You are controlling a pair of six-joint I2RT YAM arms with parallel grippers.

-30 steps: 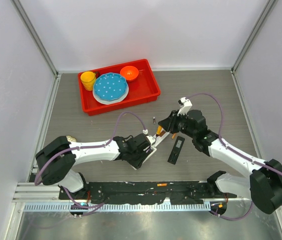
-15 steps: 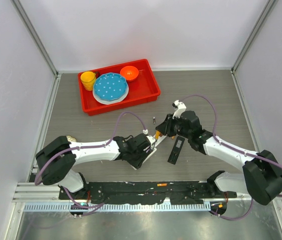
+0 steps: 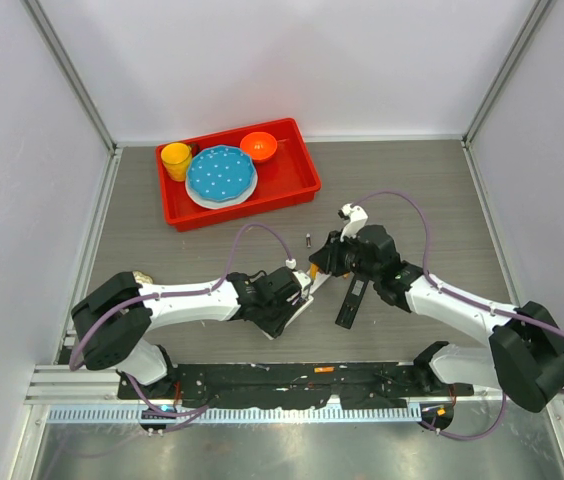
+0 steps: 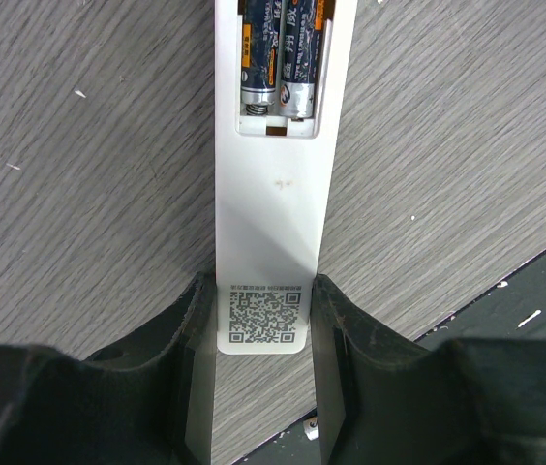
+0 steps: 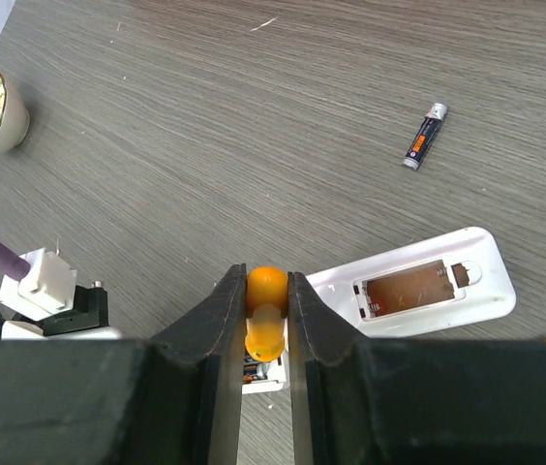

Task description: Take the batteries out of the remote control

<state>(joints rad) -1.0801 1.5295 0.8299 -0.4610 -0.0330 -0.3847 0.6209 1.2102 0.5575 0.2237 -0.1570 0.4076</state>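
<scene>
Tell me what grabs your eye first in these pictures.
The left gripper clamps a white remote mid-scene, two batteries showing in its open compartment. The right gripper pinches an orange screwdriver handle just above it; one loose battery lies on the table beyond.

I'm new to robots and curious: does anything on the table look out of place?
One battery lies loose on the table, apart from the rest. Nearby a white remote lies back-up, its battery bay open and empty.
</scene>
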